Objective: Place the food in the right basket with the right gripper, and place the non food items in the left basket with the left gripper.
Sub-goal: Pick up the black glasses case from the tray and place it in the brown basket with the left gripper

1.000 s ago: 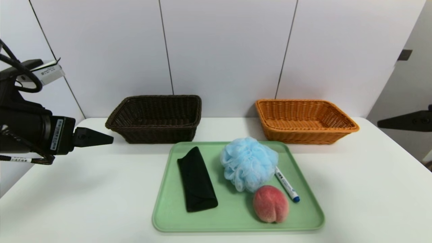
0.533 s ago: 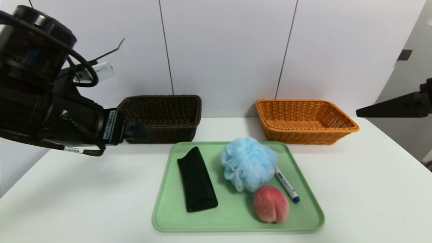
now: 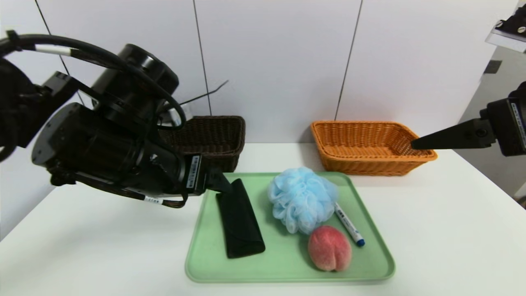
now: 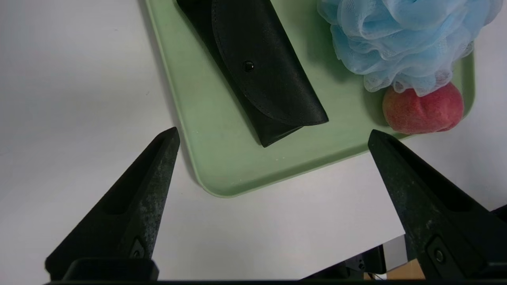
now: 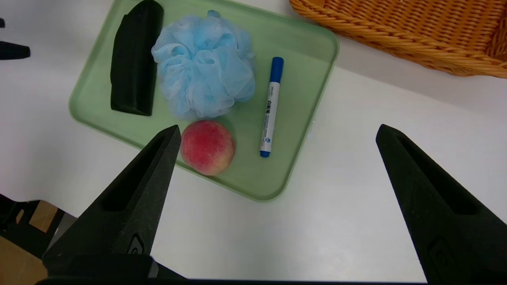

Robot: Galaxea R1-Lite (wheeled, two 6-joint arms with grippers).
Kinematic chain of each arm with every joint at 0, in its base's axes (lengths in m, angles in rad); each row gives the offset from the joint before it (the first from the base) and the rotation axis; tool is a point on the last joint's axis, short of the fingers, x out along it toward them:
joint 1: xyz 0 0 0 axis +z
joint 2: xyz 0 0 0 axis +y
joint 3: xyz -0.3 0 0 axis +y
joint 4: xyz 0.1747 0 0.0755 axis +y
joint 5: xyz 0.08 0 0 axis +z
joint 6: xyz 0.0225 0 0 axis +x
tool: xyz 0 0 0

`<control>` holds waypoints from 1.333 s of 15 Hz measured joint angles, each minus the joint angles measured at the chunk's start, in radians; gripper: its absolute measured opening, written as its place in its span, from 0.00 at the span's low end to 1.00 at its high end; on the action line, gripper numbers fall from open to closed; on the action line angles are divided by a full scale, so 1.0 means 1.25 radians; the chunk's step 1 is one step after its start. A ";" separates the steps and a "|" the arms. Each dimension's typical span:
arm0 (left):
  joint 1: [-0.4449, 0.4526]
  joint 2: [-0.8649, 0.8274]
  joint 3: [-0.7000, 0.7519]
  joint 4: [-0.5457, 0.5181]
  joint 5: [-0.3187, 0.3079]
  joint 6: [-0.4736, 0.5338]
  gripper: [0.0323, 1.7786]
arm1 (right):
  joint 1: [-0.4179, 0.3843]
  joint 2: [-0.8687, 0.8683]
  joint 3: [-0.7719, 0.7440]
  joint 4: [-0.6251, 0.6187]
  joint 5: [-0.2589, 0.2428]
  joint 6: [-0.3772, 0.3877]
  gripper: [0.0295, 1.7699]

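Peach (image 3: 329, 248) sits at the near right corner of a pale green tray (image 3: 287, 267) on the white table (image 3: 102, 246), touching the light blue bath pouf (image 3: 303, 198) just behind it. A white marker with a blue cap (image 3: 349, 225) lies just beside the pouf and the fruit, on their right. A black case (image 3: 239, 222) (folded, with a small snap on its flap) lies lengthwise along the tray's left side, apart from the pouf.

Behind the tray stand two woven baskets: the dark brown left basket (image 3: 213, 139), partly hidden by the left arm, and the orange-tan right basket (image 3: 370, 146).

The left gripper (image 4: 273, 132) hangs above the tray's left edge by the near end of the black case, pointing down and toward the middle, its fingers spread wide with nothing between them. The right gripper (image 5: 277, 130) hovers at the right, in front of the right basket's right rim as the head view shows it, its fingers likewise wide apart and holding nothing.
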 joint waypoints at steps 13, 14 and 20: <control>-0.092 0.222 -0.104 -0.007 0.169 -0.167 0.95 | -0.004 -0.003 0.049 -0.002 0.022 0.003 0.96; -0.092 0.236 -0.104 -0.007 0.173 -0.171 0.95 | -0.005 -0.006 0.052 -0.002 0.022 0.003 0.96; -0.092 0.303 -0.114 -0.010 0.175 -0.181 0.95 | -0.009 -0.013 0.054 -0.005 0.022 0.003 0.96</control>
